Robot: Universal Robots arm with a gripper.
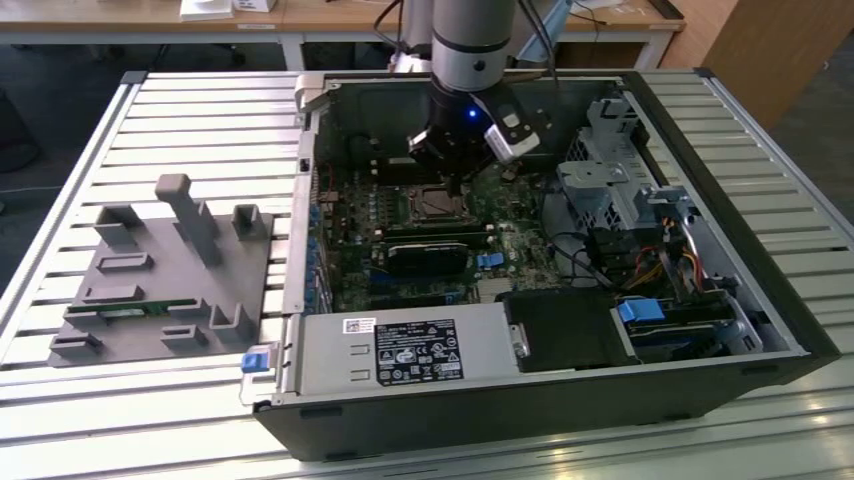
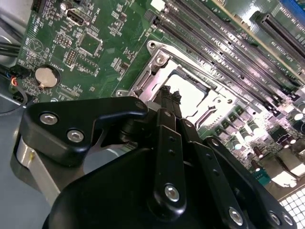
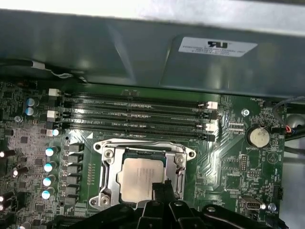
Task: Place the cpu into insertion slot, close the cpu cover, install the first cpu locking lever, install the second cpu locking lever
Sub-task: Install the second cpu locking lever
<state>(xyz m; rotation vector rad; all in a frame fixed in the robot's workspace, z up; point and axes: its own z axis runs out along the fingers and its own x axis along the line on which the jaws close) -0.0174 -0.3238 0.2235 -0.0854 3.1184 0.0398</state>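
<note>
One black two-fingered gripper (image 2: 170, 95) fills the lower part of the second wrist view, its two slim fingers (image 2: 165, 102) pressed together with no gap and nothing between them; the hand is clenched and empty, its tips hanging just over the edge of the socket. Directly beyond them, near the middle of that frame, lies the one cpu (image 3: 142, 179), a small flat square chip with a tan-silver face, seated inside the one insertion slot (image 3: 109, 177), a square socket with a silver metal rim. The one cpu cover (image 3: 143, 149), a thin silver frame plate with a square cut-out, lies down around the chip, whose face shows through the opening. Farther off, in the first wrist view, four long narrow black memory slots (image 3: 138, 117) run across the upper middle of the frame, and one round silver coin battery (image 3: 258, 137) sits at the right. In the exterior view the green motherboard (image 1: 400, 235) lies within one open black computer case (image 1: 534, 400), and one grey moulded parts holder (image 1: 167, 280) rests at the left on the slatted metal table (image 1: 134, 420).
</note>
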